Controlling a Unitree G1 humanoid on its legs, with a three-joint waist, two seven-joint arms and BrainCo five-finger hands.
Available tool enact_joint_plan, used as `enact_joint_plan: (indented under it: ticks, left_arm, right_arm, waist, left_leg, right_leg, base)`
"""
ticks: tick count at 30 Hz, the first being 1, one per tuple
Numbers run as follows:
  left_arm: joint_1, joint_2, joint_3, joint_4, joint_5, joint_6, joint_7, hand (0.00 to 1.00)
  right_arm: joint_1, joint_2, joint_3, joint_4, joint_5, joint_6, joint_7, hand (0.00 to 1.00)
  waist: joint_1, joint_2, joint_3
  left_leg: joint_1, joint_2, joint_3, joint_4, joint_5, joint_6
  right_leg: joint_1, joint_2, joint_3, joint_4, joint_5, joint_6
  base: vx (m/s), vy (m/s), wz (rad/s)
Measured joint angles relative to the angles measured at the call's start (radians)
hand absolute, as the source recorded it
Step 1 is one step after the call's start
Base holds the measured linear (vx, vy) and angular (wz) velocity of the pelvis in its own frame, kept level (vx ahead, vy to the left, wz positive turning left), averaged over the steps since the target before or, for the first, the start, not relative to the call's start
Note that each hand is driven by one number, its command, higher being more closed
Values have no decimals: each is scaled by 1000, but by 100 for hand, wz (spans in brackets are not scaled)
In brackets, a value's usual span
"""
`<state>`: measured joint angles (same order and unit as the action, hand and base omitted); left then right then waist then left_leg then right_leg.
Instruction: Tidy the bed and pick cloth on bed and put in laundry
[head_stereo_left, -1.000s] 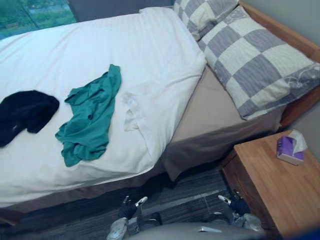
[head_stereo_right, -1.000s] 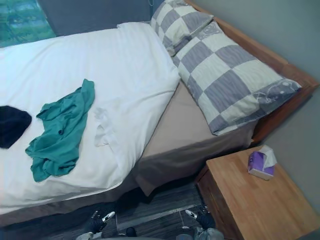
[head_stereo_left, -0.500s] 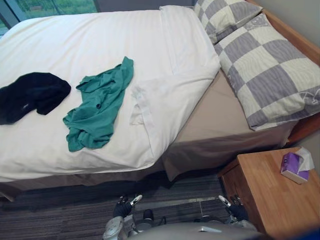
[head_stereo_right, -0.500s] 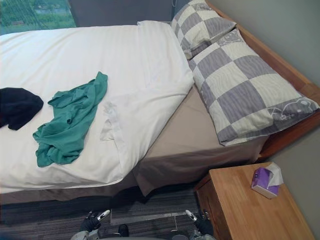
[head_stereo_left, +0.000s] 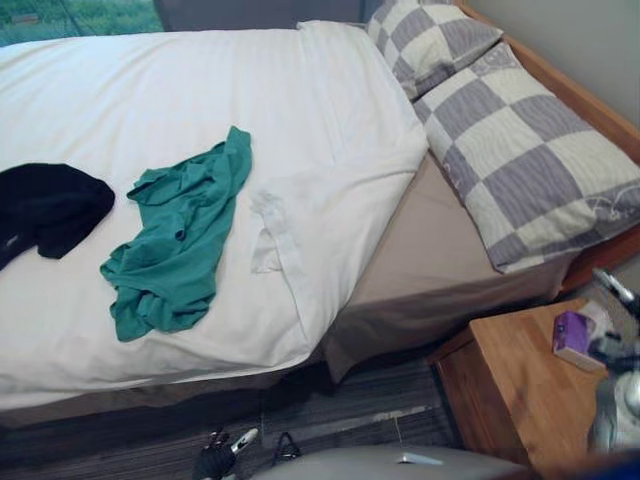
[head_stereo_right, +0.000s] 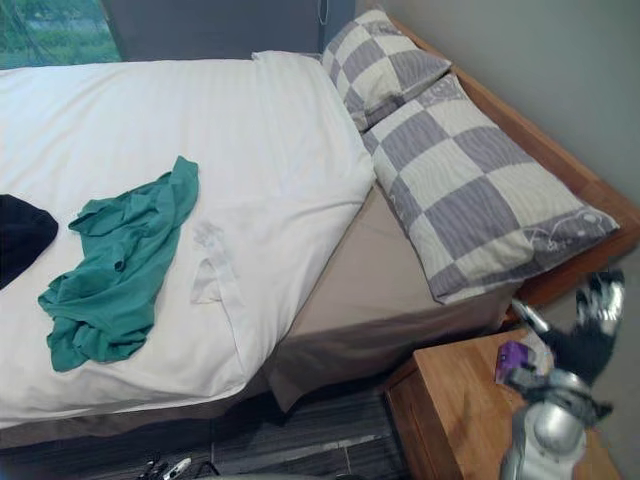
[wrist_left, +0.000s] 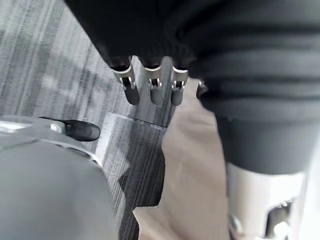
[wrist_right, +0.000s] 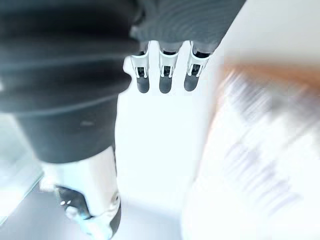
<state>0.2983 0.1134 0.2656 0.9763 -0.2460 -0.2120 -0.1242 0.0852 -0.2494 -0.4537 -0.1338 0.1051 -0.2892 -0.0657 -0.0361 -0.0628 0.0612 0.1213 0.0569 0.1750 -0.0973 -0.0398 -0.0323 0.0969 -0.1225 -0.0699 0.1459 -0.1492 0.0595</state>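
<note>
Fingers (wrist_right: 162, 75) of the right hand (head_stereo_right: 583, 347) are straight and loosely spread, holding nothing. Those of the left hand (wrist_left: 150, 45) hang relaxed and empty, low over the dark floor (wrist_left: 45, 65) beside the bed (head_stereo_left: 590, 98). The right hand has come up within the last second: it was down near the floor, and now it hovers above the wooden nightstand (head_stereo_left: 505, 395), close to the purple tissue box (head_stereo_left: 572, 338). The head views have also swung a little, so the bed's apparent shift is the camera's doing.

Nothing on the bed has been touched. The green shirt (head_stereo_left: 175, 235) lies crumpled on the white duvet (head_stereo_left: 330, 120), with the black garment (head_stereo_left: 50, 205) near it toward the left edge. The duvet's corner is folded back, baring the tan sheet (head_stereo_left: 425, 255) below the two checked pillows (head_stereo_left: 530, 160).

I judge the task barely begun. The raised arm looks like the start of a reach, perhaps toward the duvet corner or the pillows, and both clothes are yet to be collected.
</note>
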Motion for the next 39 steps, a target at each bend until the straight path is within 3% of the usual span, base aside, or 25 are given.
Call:
enact_joint_plan:
  ticks: [3, 4, 6, 8, 11, 17, 23, 28, 33, 34, 36, 39]
  left_arm:
    - [0, 5, -2, 0, 0, 0, 2, 0]
    - [-1, 8, -13, -1, 1, -1, 7, 0]
    - [-1, 11, -32, -2, 2, -1, 15, 0]
    - [-3, 11, -31, -1, 2, 0, 17, 0]
    - [-13, 13, -30, -2, 2, -1, 18, 0]
    - [-89, 16, 3, -9, 0, 1, 18, 0]
    - [-121, 42, 51, -52, -6, 4, 13, 0]
    - [-141, 77, 52, -93, -6, 2, -3, 0]
    - [-205, 80, 45, -134, -20, 3, -26, 0]
    - [-213, 81, 41, -146, -27, 4, -29, 0]
    - [-224, 82, 9, -164, -50, 4, -29, 0]
    - [-236, 80, -41, -174, -61, 9, -21, 0]
  right_arm:
    - [-93, -63, 135, -5, -52, 45, 59, 0]
    - [-120, -88, 189, -6, -82, 55, 70, 0]
    - [-182, -127, 284, -5, -148, 70, 84, 0]
    - [-292, -162, 405, 1, -211, 111, 93, 0]
    - [-462, -165, 477, 63, -277, 147, 99, 0]
    - [-712, -192, 560, 206, -328, 222, 84, 0]
    - [-858, -193, 599, 389, -436, 294, 14, 0]
    - [-944, -208, 602, 497, -481, 354, -32, 0]
    - [-992, -242, 599, 572, -482, 398, -57, 0]
    - [-995, -242, 599, 592, -484, 403, -63, 100]
    - [-998, -243, 588, 620, -519, 408, -66, 100]
    - [-1014, -247, 579, 646, -549, 420, -65, 100]
  waist:
    - [7, 7, 0]
    - [24, 10, -3]
    - [31, 16, -2]
    - [48, 28, 9]
    - [70, 32, 44]
    - [113, 13, 149]
    - [158, 1, 234]
    - [171, 7, 307]
    - [191, 31, 362]
    - [192, 36, 365]
    - [192, 52, 374]
    - [190, 56, 376]
  left_leg:
    - [-14, 13, -25, 35, 0, 0]
    - [-26, 11, -30, 45, 0, 0]
    - [-40, 11, -52, 48, 0, 0]
    - [-61, 11, -79, 49, 0, 0]
    - [-89, 12, -104, 61, 0, 0]
    - [-189, 11, -156, 83, 26, 1]
    - [-286, 13, -188, 81, 68, -3]
    - [-355, 10, -192, 81, 94, 1]
    - [-428, -2, -191, 78, 129, -5]
    - [-442, -5, -189, 75, 137, -8]
    - [-454, -9, -186, 63, 152, -10]
    - [-458, -25, -185, 44, 163, -14]
  right_leg:
    - [2, 5, -5, 33, 20, 1]
    - [2, 4, -9, 31, 22, 1]
    - [2, 3, -31, 27, 23, 2]
    - [-2, 5, -48, 22, 23, 2]
    - [-6, 7, -70, 17, 23, 2]
    - [-58, 14, -97, 8, 24, 0]
    - [-127, 25, -110, 10, 25, -1]
    - [-190, 26, -110, 16, 35, -17]
    - [-275, 7, -110, 49, 23, -33]
    - [-292, 5, -109, 53, 19, -38]
    - [-319, -2, -110, 75, 13, -39]
    - [-341, -22, -110, 109, -27, -34]
  base:
    - [110, -44, 39]
    - [77, -52, 32]
    - [74, -74, 33]
    - [37, -71, 32]
    - [18, -74, 27]
    - [-33, -54, 32]
    - [-28, -42, 28]
    - [-25, -6, 11]
    - [-48, 16, 6]
    - [-50, 15, 7]
    - [-36, 9, 4]
    - [-57, -1, 7]
